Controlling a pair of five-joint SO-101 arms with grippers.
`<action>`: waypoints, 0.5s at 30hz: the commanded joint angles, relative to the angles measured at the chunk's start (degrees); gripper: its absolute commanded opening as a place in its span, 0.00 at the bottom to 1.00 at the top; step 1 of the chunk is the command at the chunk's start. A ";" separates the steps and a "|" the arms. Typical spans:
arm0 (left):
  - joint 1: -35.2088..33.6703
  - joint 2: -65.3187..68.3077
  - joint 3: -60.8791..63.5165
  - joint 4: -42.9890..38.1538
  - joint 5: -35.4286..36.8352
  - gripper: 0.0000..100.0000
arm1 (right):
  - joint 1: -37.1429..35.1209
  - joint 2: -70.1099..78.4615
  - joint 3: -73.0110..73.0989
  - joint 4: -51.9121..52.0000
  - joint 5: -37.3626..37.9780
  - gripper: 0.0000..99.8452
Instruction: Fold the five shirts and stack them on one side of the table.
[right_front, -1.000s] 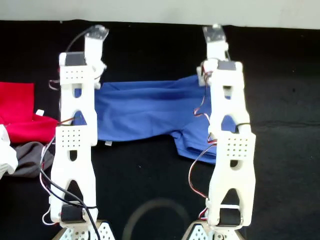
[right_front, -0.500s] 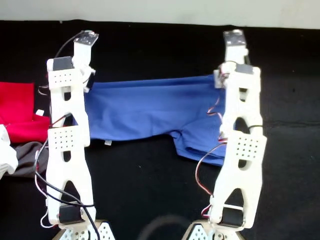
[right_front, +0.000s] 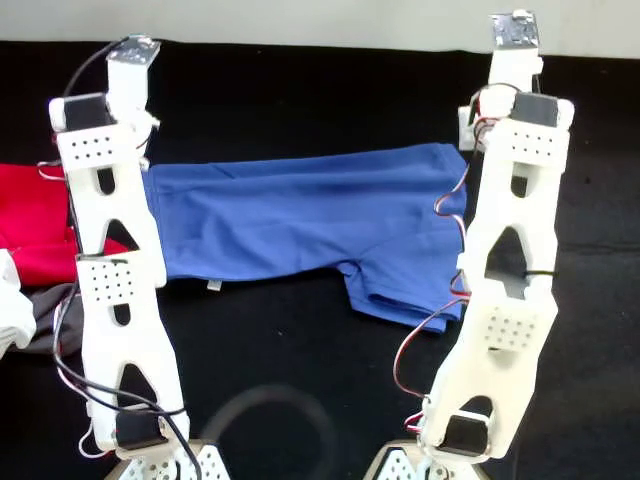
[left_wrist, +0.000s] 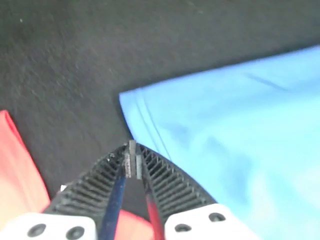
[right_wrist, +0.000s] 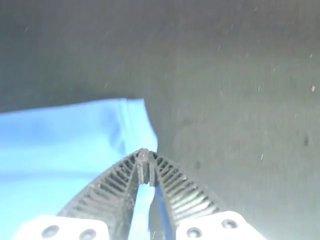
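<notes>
Bg: black cloth tabletop (right_front: 300, 380), matte (lint specks up close); pale wall strip (right_front: 300, 20) along far edge, light even.

No text, number or sign can be read (the small white tag (right_front: 213, 286) at the blue shirt's (right_front: 300, 215) near hem is too small to tell).

We note left arm (right_front: 105, 280) covers 9 o'clock end of blue shirt (right_front: 300, 215), right arm's cable crosses its 3 o'clock end. Red shirt (right_front: 30, 210), grey garment (right_front: 50, 315), white garment (right_front: 8, 300) cut by edge at 9 o'clock.
</notes>
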 joint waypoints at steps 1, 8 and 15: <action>1.36 -7.87 -2.07 2.02 0.62 0.01 | -0.13 -5.93 -1.54 4.44 0.00 0.01; 1.36 -17.71 6.81 2.37 0.79 0.01 | -2.68 -10.59 -1.54 13.05 0.00 0.01; 1.71 -33.10 39.16 2.02 2.81 0.01 | -6.64 -12.62 -1.54 17.71 0.09 0.01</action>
